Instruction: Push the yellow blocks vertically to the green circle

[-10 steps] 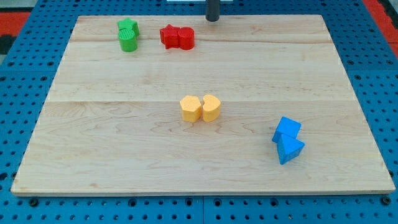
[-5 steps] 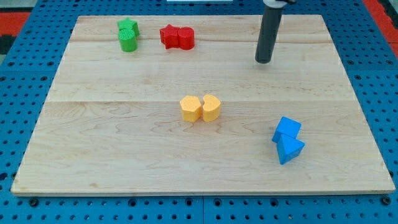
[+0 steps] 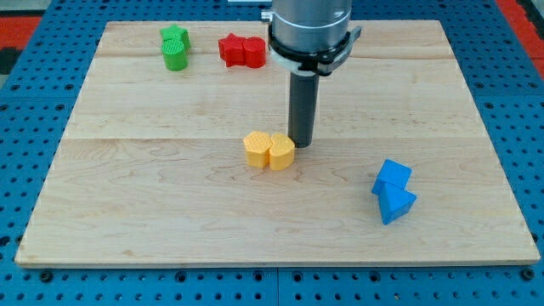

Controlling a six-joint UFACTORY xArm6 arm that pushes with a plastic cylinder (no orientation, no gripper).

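Observation:
Two yellow blocks sit side by side near the board's middle: a hexagon [image 3: 256, 148] on the left and a heart-like block [image 3: 280, 151] on the right. My tip [image 3: 301, 141] stands at the upper right edge of the right yellow block, touching or almost touching it. The green circle block [image 3: 175, 56] lies at the view's top left, with a green star [image 3: 176, 37] just above it and touching it.
Two red blocks [image 3: 241, 50] sit together at the top, left of the rod. Two blue blocks [image 3: 393, 190] sit together at the lower right. The wooden board [image 3: 127, 170] lies on a blue pegboard; its edges show all around.
My tip has moved from the top of the board down and left to the right yellow block. The yellow pair has shifted slightly left and down.

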